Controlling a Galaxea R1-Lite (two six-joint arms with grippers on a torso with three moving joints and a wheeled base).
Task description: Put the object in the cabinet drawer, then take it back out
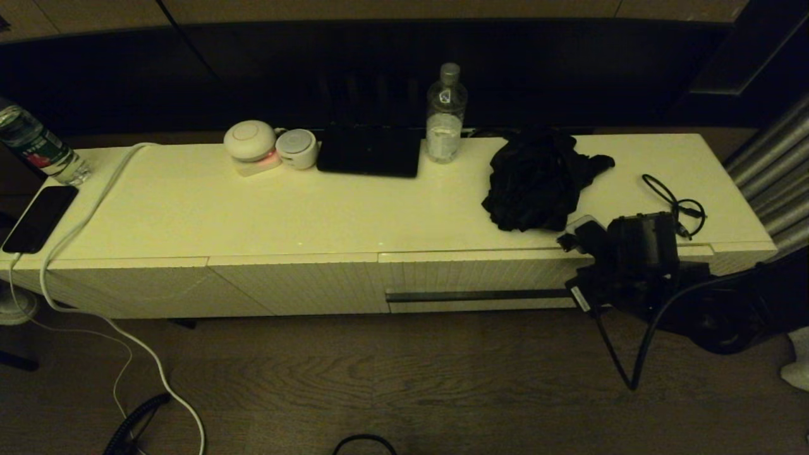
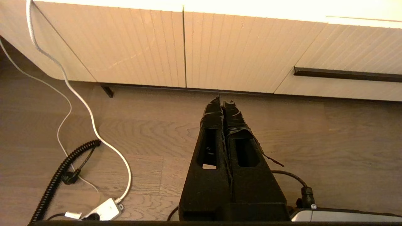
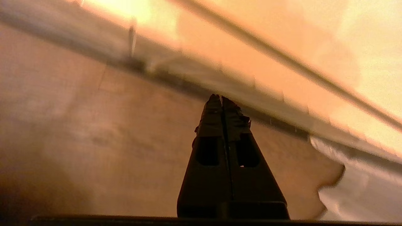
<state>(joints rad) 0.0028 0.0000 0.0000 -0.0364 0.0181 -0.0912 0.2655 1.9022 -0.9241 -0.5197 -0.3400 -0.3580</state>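
A long, low cream cabinet [image 1: 253,215] runs across the head view, its ribbed front facing the robot. The cabinet drawer [image 1: 480,278] sits in the right half of that front, pushed in flush, with its dark handle strip [image 1: 480,295] running level along it. On the cabinet top, near the front edge toward the right end, lies a crumpled black cloth [image 1: 537,180]; it is the nearest loose thing to the drawer, resting on top and not inside it.

The right gripper [image 3: 222,99] hangs in front of the drawer's right end, before the right part of the handle strip, its two fingers pressed together and holding nothing. From the head view only the dark wrist block of the right arm [image 1: 638,253] shows there. The left gripper [image 2: 222,102] is parked low over the wooden floor [image 2: 314,150] before the plain ribbed panels, fingers likewise pressed together and empty.

Along the back edge stand a clear water bottle [image 1: 446,114], a black flat case [image 1: 370,151] and two small round white devices [image 1: 249,142]. A black cable [image 1: 679,202] coils near the right end. At the left end lie a dark phone [image 1: 39,218] and a second bottle [image 1: 38,146], and a white cable [image 1: 95,202] trails over the front edge to the floor.
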